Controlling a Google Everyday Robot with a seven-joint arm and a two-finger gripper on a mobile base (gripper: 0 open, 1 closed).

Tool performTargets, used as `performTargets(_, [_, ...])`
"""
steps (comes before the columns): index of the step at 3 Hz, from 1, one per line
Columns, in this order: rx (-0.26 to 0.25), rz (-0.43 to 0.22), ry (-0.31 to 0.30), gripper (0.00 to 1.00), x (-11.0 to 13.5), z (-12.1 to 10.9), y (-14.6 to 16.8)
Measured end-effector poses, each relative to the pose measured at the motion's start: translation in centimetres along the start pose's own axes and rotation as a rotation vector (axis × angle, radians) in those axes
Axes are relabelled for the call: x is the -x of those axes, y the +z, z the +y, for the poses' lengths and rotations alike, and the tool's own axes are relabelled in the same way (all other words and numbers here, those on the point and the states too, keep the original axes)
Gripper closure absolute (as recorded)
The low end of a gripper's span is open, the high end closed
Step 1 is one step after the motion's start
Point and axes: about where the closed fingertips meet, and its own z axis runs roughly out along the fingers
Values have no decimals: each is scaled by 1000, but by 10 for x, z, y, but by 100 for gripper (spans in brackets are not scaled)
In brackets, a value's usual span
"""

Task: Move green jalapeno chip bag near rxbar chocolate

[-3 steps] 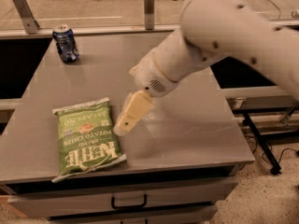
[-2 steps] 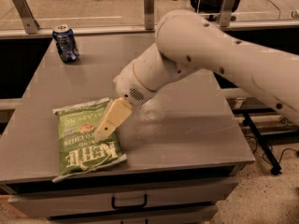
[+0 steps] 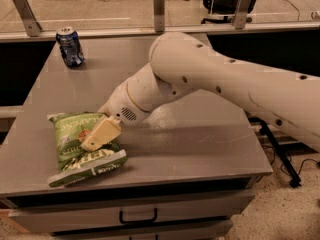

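My jaws are low at the front left of the surface (image 3: pixel 200 149), over the middle of the bag (image 3: pixel 72 131), pointing down and left. I cannot tell how far open they are, or whether they hold anything. The bag lies near the front-left corner, its near end crumpled. My arm (image 3: pixel 225 79) reaches in from the right. A can (image 3: pixel 70 46) stands upright at the back left, well apart from the bag.
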Motion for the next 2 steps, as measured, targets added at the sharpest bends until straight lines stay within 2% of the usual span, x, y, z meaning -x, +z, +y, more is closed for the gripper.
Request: performTargets(2, [-9, -8, 7, 87, 2, 2, 0])
